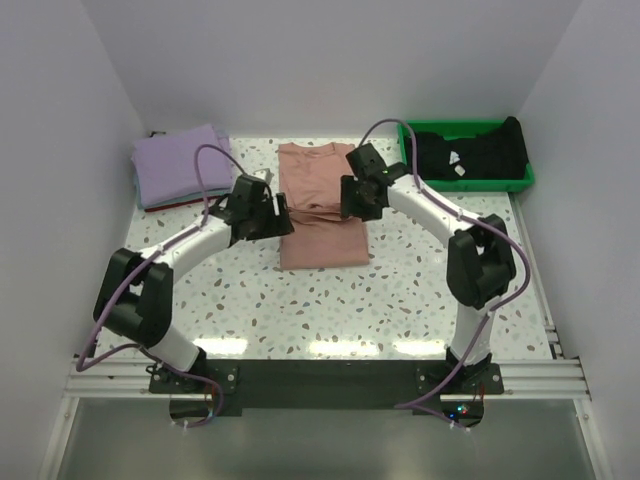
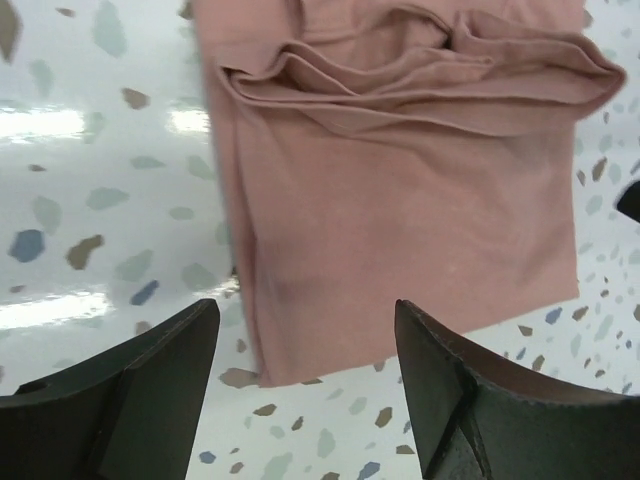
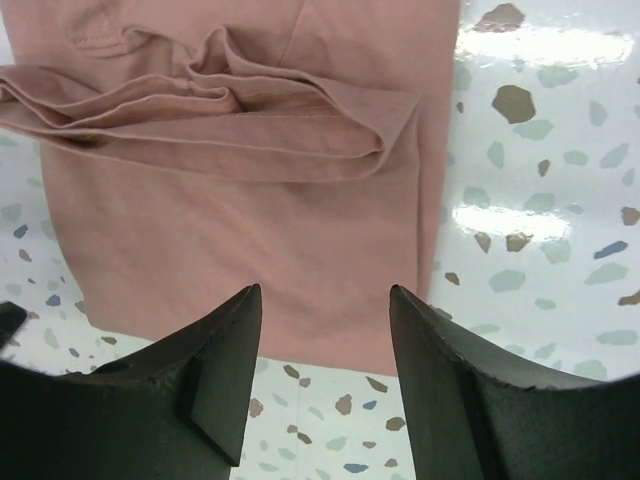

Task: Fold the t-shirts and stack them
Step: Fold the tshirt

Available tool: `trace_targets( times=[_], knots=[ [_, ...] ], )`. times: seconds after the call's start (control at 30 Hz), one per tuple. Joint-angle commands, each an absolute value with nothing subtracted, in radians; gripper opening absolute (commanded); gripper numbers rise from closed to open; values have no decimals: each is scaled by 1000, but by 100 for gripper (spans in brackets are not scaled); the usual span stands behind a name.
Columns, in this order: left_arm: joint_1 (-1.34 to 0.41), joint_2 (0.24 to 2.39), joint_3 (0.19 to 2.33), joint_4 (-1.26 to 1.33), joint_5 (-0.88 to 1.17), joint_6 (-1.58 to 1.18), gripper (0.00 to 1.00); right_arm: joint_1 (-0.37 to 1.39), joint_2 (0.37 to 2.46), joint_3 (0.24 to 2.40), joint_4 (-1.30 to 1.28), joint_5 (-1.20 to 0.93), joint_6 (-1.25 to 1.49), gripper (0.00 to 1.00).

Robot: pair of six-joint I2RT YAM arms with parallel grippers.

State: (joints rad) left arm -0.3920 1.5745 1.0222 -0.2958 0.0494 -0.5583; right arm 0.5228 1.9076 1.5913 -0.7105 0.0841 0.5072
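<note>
Step in hand: the lengthwise-folded salmon-pink t-shirt (image 1: 322, 225) appears to await its crosswise fold; stacking is not yet begun for it.
Salmon-pink t-shirt: lies as a narrow strip at the centre of the table (image 1: 400, 290), collar at the far end, with a rumpled ridge of layers (image 2: 400, 85) across its middle.
Left gripper (image 2: 305, 330): jaws spread wide and empty, hovering over the shirt's near left corner.
Right gripper (image 3: 325, 310): jaws likewise apart, nothing between them, above the near right edge.
Other shirts: the lavender t-shirt (image 1: 180, 165) lies folded at the far left; the black t-shirt (image 1: 470, 152) lies in the green tray (image 1: 525, 180).
Next move, as judged: both grippers descend together, pinch matching edges, and carry them evenly so that the ridge flattens rather than bunches.
</note>
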Motion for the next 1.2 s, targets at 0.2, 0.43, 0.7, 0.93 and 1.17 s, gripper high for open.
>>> trace_targets(
  times=[0.2, 0.43, 0.7, 0.93, 1.17],
  knots=[
    [-537, 1580, 913, 42, 109, -658, 75, 541, 2008, 1644, -649, 6, 518, 57],
    [-546, 1626, 758, 173, 138, -661, 75, 541, 2118, 1758, -706, 24, 506, 56],
    [-555, 1628, 617, 178, 94, -614, 75, 541, 2213, 1894, -732, 72, 502, 56],
    [-561, 1569, 508, 166, 81, -607, 75, 519, 2362, 2140, -816, 144, 494, 56],
    [-569, 1479, 445, 135, 68, -629, 75, 469, 2317, 2246, -831, 132, 492, 57]
  ],
)
